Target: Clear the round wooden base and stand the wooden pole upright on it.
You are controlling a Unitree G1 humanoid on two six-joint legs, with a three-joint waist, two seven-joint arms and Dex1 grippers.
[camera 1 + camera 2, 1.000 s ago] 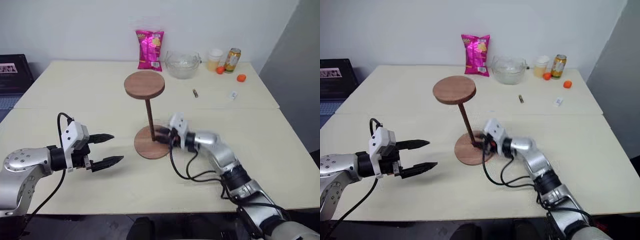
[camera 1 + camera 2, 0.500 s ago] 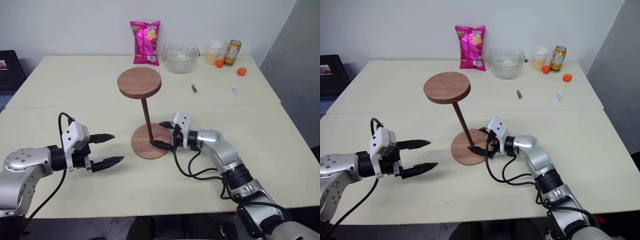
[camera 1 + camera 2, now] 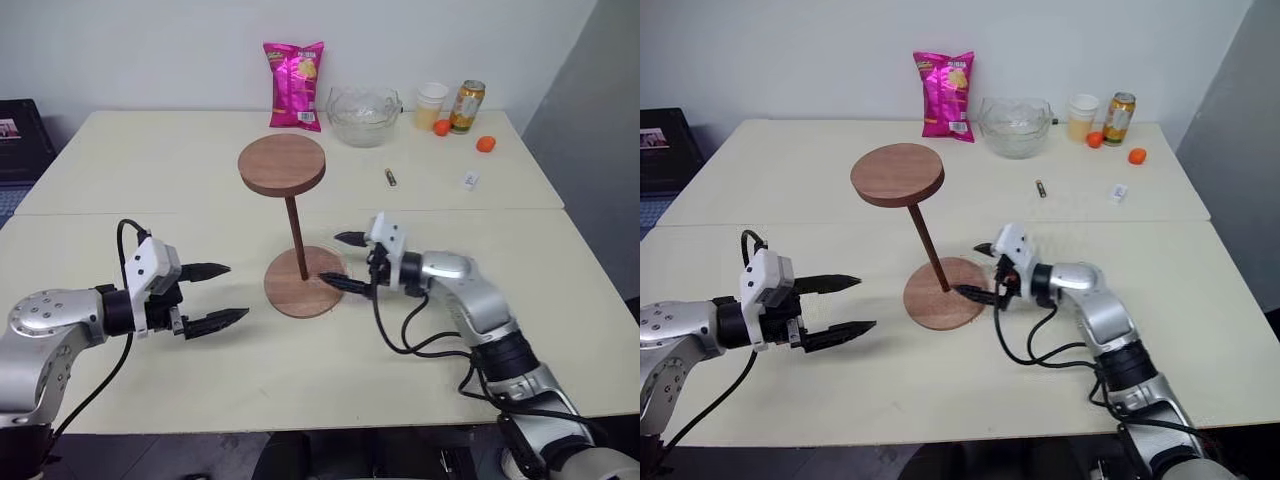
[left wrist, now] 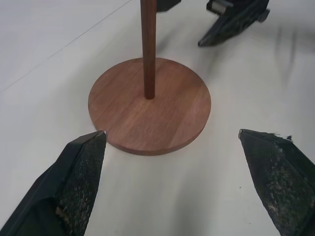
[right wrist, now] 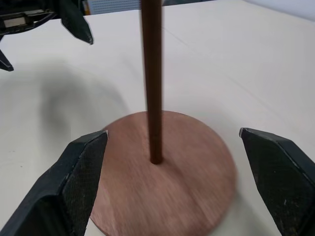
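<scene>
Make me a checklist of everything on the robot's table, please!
Surface: pale table, two tops pushed together, seam across the middle.
Job's things: wooden pole stands upright in the centre of the round wooden base, its fixed disc on top; nothing else on the base.
Clutter: along the far edge, pink snack bag, glass bowl, cup, can, two small orange things; nearer, a small dark thing and a small white thing.
Grippers: left gripper jaws open, apart from the base; right gripper jaws open, beside the pole, not gripping.
Cables: black cables loop along both arms.
Surroundings: white wall; dark furniture at left.
</scene>
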